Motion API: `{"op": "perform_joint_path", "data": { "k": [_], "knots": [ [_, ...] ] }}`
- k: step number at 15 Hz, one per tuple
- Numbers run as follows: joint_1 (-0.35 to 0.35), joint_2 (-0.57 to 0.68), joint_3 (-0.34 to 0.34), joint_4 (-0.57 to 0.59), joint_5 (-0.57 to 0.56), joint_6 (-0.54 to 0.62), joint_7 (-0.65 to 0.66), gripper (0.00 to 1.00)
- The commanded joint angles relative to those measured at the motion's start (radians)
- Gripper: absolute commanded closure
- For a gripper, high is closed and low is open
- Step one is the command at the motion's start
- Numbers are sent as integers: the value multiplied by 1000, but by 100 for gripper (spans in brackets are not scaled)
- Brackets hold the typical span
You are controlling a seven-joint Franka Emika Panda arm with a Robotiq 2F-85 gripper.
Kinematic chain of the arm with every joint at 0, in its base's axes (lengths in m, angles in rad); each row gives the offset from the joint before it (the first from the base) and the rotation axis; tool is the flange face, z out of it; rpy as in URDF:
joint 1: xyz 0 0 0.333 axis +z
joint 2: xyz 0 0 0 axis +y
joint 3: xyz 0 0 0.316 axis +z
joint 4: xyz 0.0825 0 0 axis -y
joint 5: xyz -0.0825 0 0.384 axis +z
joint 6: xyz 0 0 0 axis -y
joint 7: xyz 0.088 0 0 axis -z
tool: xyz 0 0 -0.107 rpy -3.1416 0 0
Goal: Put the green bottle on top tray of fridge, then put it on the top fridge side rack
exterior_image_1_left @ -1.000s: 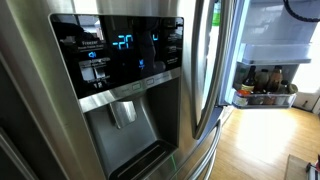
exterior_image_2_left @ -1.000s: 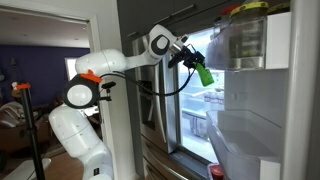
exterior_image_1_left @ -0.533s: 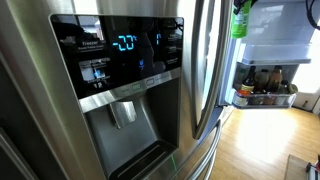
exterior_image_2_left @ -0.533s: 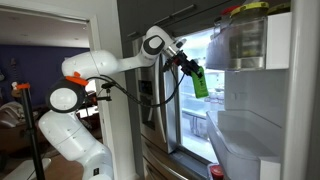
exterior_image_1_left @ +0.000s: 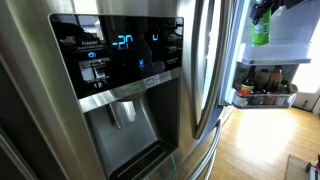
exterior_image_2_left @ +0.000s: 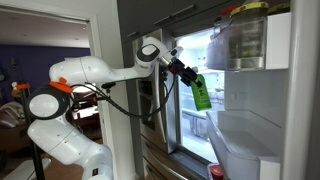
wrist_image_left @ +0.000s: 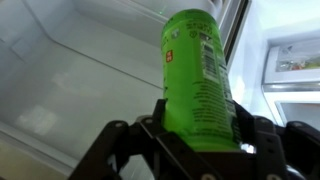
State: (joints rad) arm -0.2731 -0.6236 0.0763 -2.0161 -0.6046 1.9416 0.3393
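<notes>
The end effector [exterior_image_2_left: 189,76] is clenched on the green bottle [exterior_image_2_left: 201,93]. The bottle hangs tilted in the air just below and to the right of the dark fingers, right of centre in that exterior view, in front of the lit opening of the fridge [exterior_image_2_left: 205,45] and resting on no shelf or rack. Only this view shows the white arm [exterior_image_2_left: 105,70] reaching in from the left. It also shows the open door's clear bin [exterior_image_2_left: 262,50] at the upper right, holding a container with a yellowish lid [exterior_image_2_left: 247,10]. In an exterior view from the fridge's steel front, the bottle [exterior_image_1_left: 259,33] appears small in the upper right corner under the end effector [exterior_image_1_left: 265,10]. The black dispenser panel [exterior_image_1_left: 120,50] with its blue display fills the left, and a group of dark brown bottles [exterior_image_1_left: 265,82] stands at the right edge below. The wrist view alone shows the grip up close. The bottle [wrist_image_left: 200,70] rises from between the two fingers [wrist_image_left: 150,140] at the bottom centre to the top edge with its printed label facing the camera, and pale translucent fridge shelving [wrist_image_left: 70,60] lies behind it on the left.
</notes>
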Motion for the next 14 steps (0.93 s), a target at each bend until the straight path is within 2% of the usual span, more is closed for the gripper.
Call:
{"op": "perform_joint_path", "data": {
  "k": [1, 6, 8, 10, 14],
  "knots": [
    [9, -51, -9, -81, -118, 31, -11, 63],
    [17, -43, -32, -118, -269, 72, 30, 63],
    [18, -40, -51, -140, -334, 122, 47, 63],
    [25, -31, -73, -152, -348, 170, 97, 63],
    [24, -11, -101, -163, -308, 227, 211, 63]
  ]
}}
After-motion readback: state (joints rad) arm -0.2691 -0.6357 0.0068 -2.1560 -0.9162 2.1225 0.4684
